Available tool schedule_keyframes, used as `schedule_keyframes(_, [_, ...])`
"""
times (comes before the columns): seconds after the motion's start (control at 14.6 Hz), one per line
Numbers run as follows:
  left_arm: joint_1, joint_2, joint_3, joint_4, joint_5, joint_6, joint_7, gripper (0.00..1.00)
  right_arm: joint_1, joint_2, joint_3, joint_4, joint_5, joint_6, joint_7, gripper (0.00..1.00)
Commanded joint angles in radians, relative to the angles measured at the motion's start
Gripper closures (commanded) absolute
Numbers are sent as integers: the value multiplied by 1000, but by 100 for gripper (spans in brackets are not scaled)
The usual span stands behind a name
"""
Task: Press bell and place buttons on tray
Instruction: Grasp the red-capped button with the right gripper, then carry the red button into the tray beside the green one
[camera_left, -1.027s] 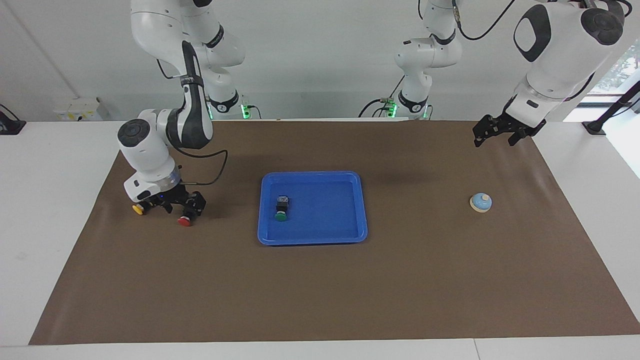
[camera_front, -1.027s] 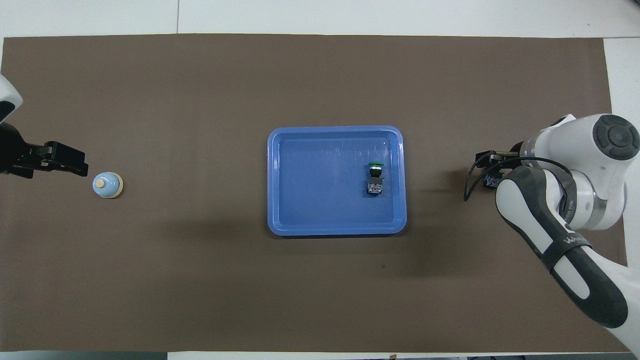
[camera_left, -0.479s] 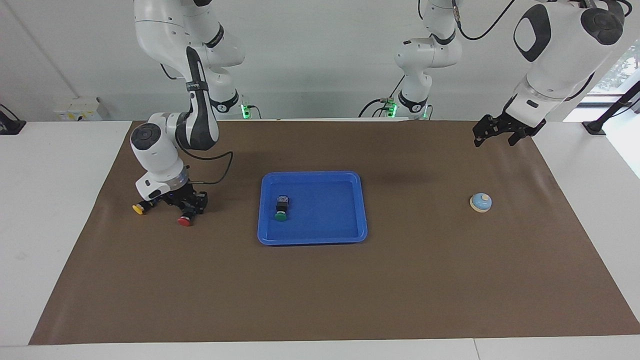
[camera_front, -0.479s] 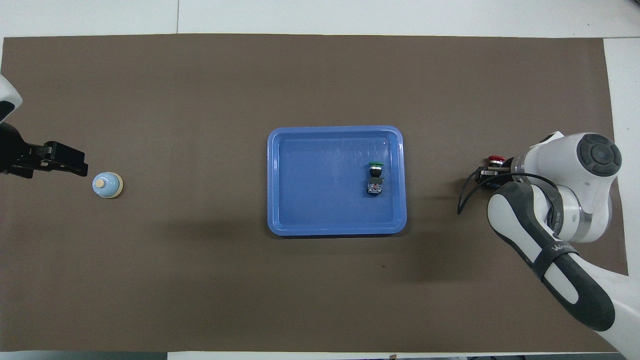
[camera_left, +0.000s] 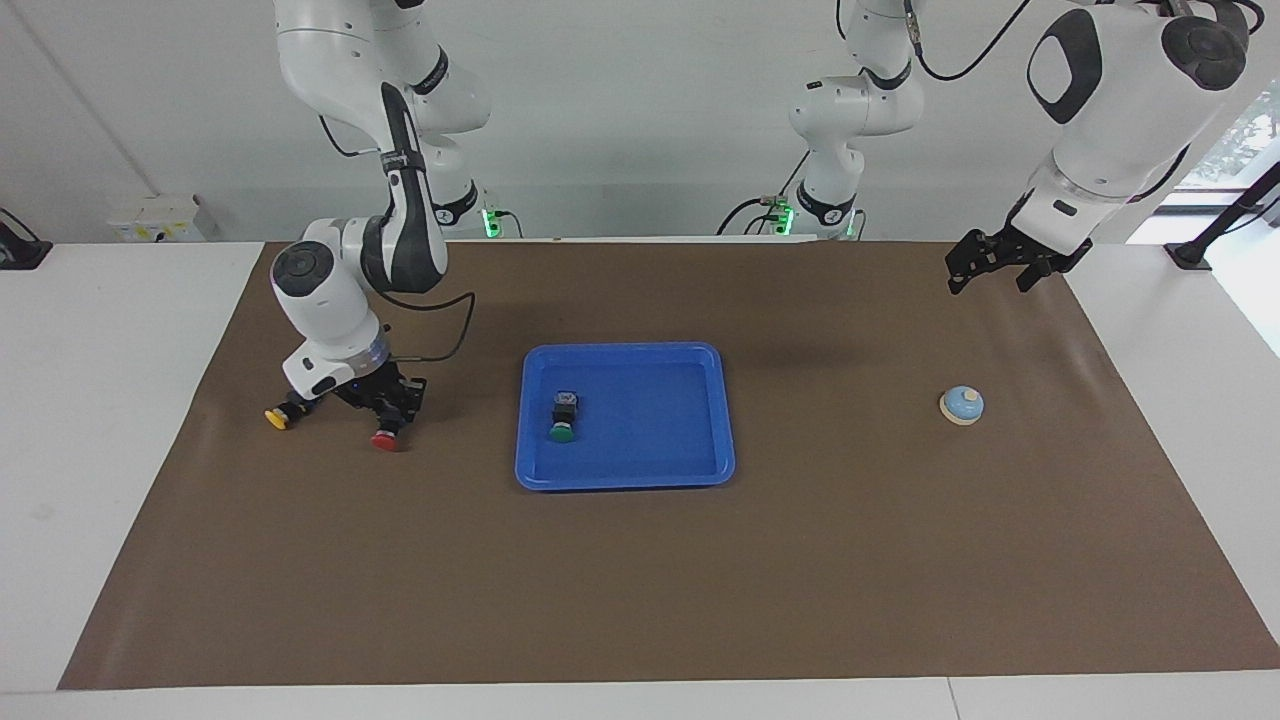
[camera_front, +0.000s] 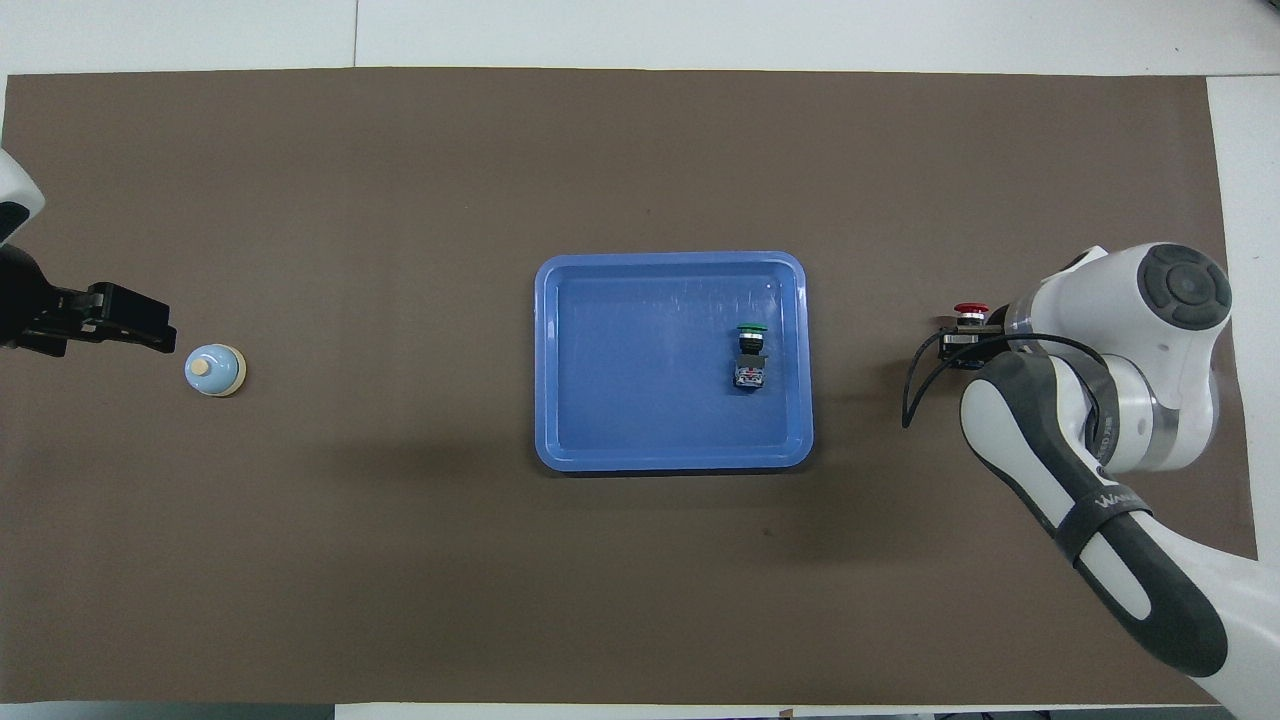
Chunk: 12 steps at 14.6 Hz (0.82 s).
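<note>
While the right gripper (camera_left: 385, 412) pinches the red button (camera_left: 384, 441) by its blocky black body, just off the brown mat (camera_left: 640, 560), the yellow button (camera_left: 276, 418) lies beside it. Green button (camera_left: 563, 431) sits in the glossy rimmed tray (camera_left: 625, 476). Left gripper (camera_left: 1000, 262) waits spread over the mat's corner, domed bell (camera_left: 962, 404) apart from it.

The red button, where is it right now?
The red button is toward the right arm's end of the table, in the right gripper's jaws just above the brown mat, between the yellow button and the tray.
</note>
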Motion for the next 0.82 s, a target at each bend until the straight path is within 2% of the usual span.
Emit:
schedule_keyframes(0.0, [6, -10, 0, 6, -12, -20, -8, 0, 115, 19, 4, 186, 5, -163, 142, 100])
schedule_keyframes(0.14, [6, -10, 0, 6, -12, -20, -8, 0, 240, 44, 4, 265, 4, -202, 245, 100])
schedule_keyframes(0.41, [6, -10, 0, 7, -12, -20, -8, 0, 445, 70, 3, 262, -10, -161, 466, 100])
schedule_keyframes(0.75, [6, -10, 0, 6, -12, -20, -8, 0, 502, 186, 4, 262, -9, 8, 522, 100])
